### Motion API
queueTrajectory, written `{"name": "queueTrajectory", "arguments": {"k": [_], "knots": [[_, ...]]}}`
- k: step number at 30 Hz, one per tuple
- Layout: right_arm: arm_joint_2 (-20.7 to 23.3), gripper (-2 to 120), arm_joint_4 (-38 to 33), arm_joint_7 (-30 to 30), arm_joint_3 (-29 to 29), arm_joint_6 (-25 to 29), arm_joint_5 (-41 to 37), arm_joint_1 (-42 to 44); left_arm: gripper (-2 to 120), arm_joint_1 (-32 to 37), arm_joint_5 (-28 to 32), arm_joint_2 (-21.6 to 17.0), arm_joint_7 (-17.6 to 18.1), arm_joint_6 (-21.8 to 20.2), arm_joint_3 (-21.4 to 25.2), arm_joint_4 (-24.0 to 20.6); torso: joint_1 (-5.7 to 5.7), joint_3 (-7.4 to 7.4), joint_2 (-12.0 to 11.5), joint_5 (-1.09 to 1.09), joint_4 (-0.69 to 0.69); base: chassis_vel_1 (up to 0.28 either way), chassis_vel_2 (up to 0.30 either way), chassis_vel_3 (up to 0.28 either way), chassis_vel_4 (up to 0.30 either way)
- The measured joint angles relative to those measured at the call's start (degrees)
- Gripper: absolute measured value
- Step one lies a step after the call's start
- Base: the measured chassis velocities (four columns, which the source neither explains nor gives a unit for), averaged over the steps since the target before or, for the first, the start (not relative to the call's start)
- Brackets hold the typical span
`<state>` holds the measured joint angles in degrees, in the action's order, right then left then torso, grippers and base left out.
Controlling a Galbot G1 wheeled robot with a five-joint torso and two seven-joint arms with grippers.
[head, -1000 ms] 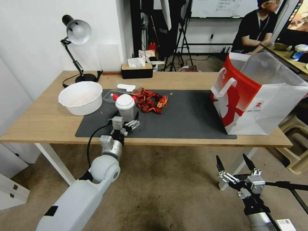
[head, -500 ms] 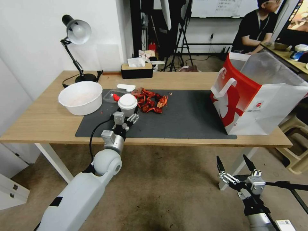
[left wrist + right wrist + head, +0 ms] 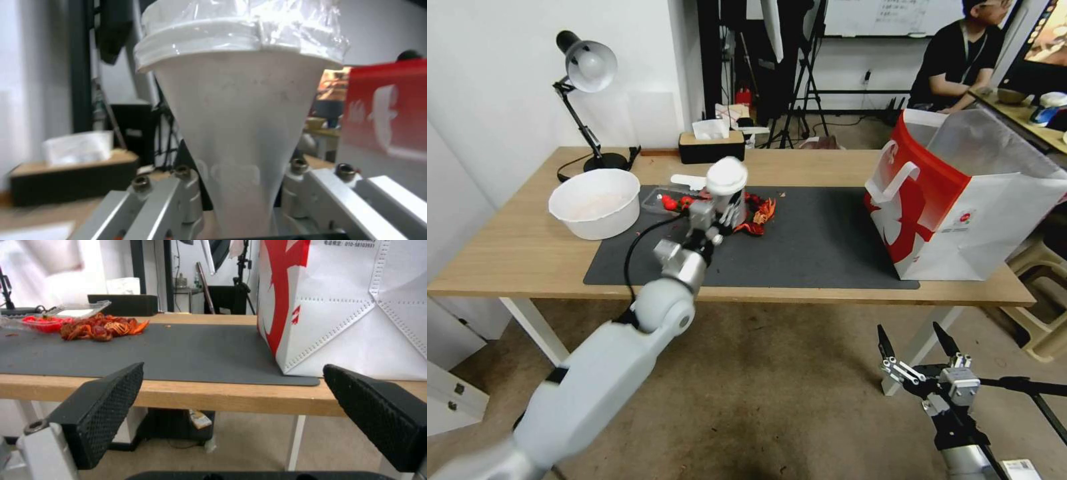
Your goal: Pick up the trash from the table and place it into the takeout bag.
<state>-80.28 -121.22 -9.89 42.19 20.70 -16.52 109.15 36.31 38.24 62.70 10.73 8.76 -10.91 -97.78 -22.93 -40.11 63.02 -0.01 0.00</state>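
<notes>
The left gripper [image 3: 725, 215] pinches a clear cup [image 3: 728, 193] with a white lid near its base, holding it upright above the dark mat [image 3: 820, 240], over the near edge of the red shells [image 3: 758, 215]. The takeout bag [image 3: 960, 200] stands open at the table's [image 3: 507, 257] right end. The right gripper [image 3: 914, 347] hangs spread in front of the table's near edge.

Dark grey mat [image 3: 827, 240], white-lidded clear cup [image 3: 726, 190], red-panelled white takeout bag [image 3: 960, 200]
</notes>
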Motion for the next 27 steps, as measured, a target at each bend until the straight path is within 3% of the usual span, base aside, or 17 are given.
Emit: {"name": "queueTrajectory", "arguments": {"k": [4,7,9,11,18,27], "knots": [[-0.3,100,-0.4,0.0,0.1,0.0,0.1,0.2,9,-4.7,1.6,1.6,-0.1,0.0,-3.3,1.7,0.01,0.00,0.0,0.03,0.00,0.000,0.000,0.000,0.000],[-0.8,100,-0.8,0.0,0.3,-0.1,0.6,0.3,1,-15.6,4.7,5.5,-0.2,0.3,-12.3,5.4,0.00,0.00,0.0,0.00,-0.02,0.000,0.000,0.000,0.000],[-0.9,100,-0.8,0.0,0.3,-0.1,0.6,0.3,0,-17.4,5.2,6.2,-0.2,0.4,-13.5,6.0,0.00,0.00,0.0,0.01,-0.03,0.000,0.000,0.000,0.000],[-1.4,100,-0.9,0.1,0.3,-0.2,1.0,0.3,0,-24.4,7.9,9.2,-0.5,0.7,-17.7,8.8,0.00,0.00,0.0,0.02,-0.01,0.000,0.000,0.000,0.000],[-1.9,100,-0.9,0.2,0.2,-0.3,1.2,0.1,0,-33.0,11.3,14.2,-1.9,1.1,-21.2,13.8,0.00,0.00,0.0,0.02,0.01,0.000,0.000,0.000,0.000],[-2.2,100,-0.8,0.2,0.5,-0.3,1.3,0.1,0,-41.7,13.9,25.7,-5.3,2.5,-25.7,23.7,0.00,0.00,0.0,0.03,-0.01,0.000,0.000,0.000,0.000]]}}
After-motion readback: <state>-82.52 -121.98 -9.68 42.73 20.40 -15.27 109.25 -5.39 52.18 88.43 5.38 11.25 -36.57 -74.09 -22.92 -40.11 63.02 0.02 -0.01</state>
